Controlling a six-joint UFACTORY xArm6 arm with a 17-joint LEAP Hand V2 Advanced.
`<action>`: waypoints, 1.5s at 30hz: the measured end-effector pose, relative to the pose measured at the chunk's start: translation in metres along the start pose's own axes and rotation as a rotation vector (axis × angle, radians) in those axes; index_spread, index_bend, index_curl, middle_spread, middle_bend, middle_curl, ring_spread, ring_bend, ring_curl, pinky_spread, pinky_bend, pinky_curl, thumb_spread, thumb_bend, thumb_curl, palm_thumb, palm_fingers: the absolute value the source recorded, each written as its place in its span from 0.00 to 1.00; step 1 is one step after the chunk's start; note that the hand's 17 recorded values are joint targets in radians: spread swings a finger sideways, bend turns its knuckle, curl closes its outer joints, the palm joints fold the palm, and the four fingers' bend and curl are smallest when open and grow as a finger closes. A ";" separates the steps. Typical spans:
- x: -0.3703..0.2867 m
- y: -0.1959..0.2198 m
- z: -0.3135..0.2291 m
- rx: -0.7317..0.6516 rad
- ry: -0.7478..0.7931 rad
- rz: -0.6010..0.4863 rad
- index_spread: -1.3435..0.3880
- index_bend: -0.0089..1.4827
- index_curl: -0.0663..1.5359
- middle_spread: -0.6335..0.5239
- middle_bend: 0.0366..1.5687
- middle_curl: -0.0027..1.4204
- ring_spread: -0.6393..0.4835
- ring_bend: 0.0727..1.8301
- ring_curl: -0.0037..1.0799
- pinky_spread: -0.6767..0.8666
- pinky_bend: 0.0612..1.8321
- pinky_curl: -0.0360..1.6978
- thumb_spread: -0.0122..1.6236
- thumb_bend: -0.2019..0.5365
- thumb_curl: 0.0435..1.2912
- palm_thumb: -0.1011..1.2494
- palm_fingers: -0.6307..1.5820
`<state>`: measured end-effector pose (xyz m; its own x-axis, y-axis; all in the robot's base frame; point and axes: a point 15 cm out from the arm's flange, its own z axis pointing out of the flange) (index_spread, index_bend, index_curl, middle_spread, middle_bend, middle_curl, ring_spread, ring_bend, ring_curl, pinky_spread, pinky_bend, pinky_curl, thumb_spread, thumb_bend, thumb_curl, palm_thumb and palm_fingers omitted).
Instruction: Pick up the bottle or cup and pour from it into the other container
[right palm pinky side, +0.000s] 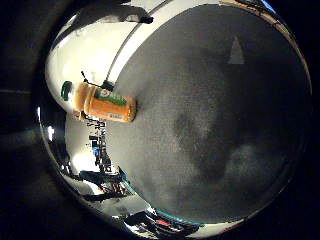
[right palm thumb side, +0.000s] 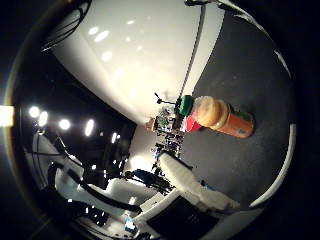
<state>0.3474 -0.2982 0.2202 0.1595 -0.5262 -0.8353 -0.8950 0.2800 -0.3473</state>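
one orange bottle (right palm pinky side: 104, 102) stands apart from the hand (right palm thumb side: 192, 185), finger state unclear; a careless reach might topple it

An orange bottle (right palm pinky side: 104, 103) with a green cap (right palm pinky side: 66, 90) and a green-and-white label stands on the dark grey bench (right palm pinky side: 210, 125), at about nine o'clock from the view's centre, near the bench's edge. Beyond it lies a white wall (right palm pinky side: 95, 50).
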 end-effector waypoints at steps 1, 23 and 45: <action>0.000 -0.001 0.004 -0.006 -0.001 -0.002 0.64 0.11 0.22 0.57 0.17 0.26 0.67 0.28 0.20 0.72 0.49 0.02 0.62 0.23 0.22 0.45 0.35; -0.010 0.008 0.101 -0.130 -0.020 -0.015 0.66 0.11 0.22 0.55 0.22 0.27 0.66 0.30 0.21 0.70 0.47 0.02 0.61 0.24 0.22 0.46 0.40; -0.049 0.011 0.171 -0.278 -0.076 -0.070 0.58 0.56 0.53 0.40 0.70 0.52 0.40 0.70 0.49 0.26 0.79 0.18 0.49 0.27 0.41 0.89 0.83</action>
<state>0.4012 -0.1320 0.1841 0.2462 -0.4719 -0.8466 -0.9588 0.0089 -0.2838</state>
